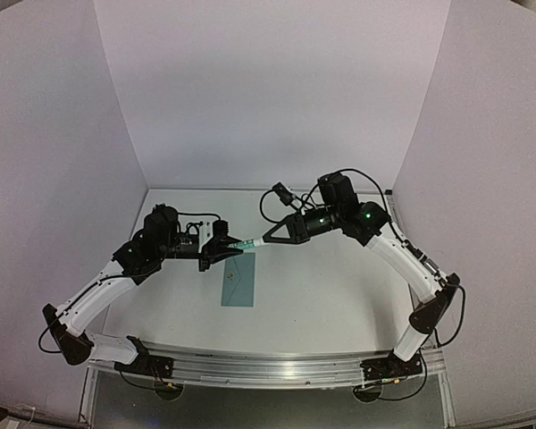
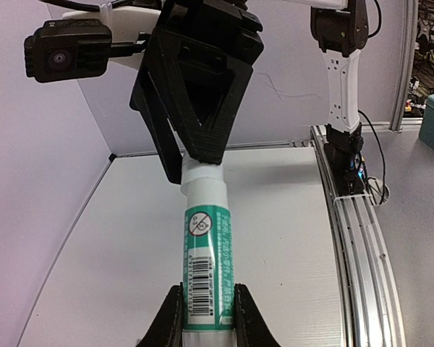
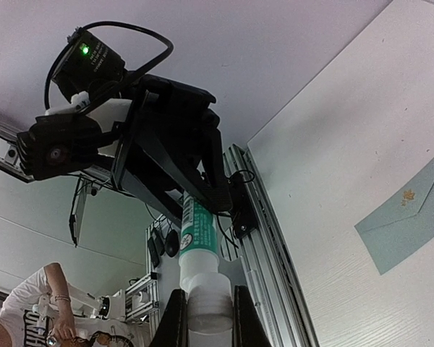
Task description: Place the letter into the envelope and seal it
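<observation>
from above, the left hand (image 1: 223,248) and the right hand (image 1: 268,239) meet over the bench (image 1: 339,304), a glue stick (image 1: 246,243) bridging them; the teal envelope (image 1: 239,281) lies flat on the bench just below it; left wrist view: the left hand pinches the stick's green body; right wrist view: the right hand clamps its white cap (image 3: 202,302), the envelope lying off to the right
</observation>
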### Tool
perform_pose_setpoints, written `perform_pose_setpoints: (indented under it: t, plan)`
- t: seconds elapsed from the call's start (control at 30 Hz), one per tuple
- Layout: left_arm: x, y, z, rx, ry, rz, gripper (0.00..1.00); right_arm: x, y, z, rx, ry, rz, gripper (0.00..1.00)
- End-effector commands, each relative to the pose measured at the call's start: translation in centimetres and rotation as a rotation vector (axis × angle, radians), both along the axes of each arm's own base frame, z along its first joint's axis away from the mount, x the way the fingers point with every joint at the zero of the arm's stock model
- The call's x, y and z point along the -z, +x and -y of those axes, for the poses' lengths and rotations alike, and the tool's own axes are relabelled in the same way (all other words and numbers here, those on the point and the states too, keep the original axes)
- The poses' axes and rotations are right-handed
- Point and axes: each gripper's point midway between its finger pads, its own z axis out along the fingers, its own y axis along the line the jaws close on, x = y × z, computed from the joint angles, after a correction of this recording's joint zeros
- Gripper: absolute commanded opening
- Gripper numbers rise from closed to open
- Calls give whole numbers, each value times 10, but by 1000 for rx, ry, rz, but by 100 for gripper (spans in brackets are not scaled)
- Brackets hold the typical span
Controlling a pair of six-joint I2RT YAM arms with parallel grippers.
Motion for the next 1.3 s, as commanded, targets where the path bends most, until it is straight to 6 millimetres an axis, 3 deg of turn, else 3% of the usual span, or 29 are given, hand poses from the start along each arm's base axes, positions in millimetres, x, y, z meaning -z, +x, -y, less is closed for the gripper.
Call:
perform_pose_setpoints:
  t: [0.0,0.93,1.27]
  plan:
    - [-29,2,0,-17,-66,60,0,-18,-9,-4,-57,66,48,0]
    - [-27,1,-2,-24,-64,61,0,-29,-26,6,-92,118,82,0]
    - [-27,0,-1,-15,-63,61,0,-26,-20,0,-96,117,64,0]
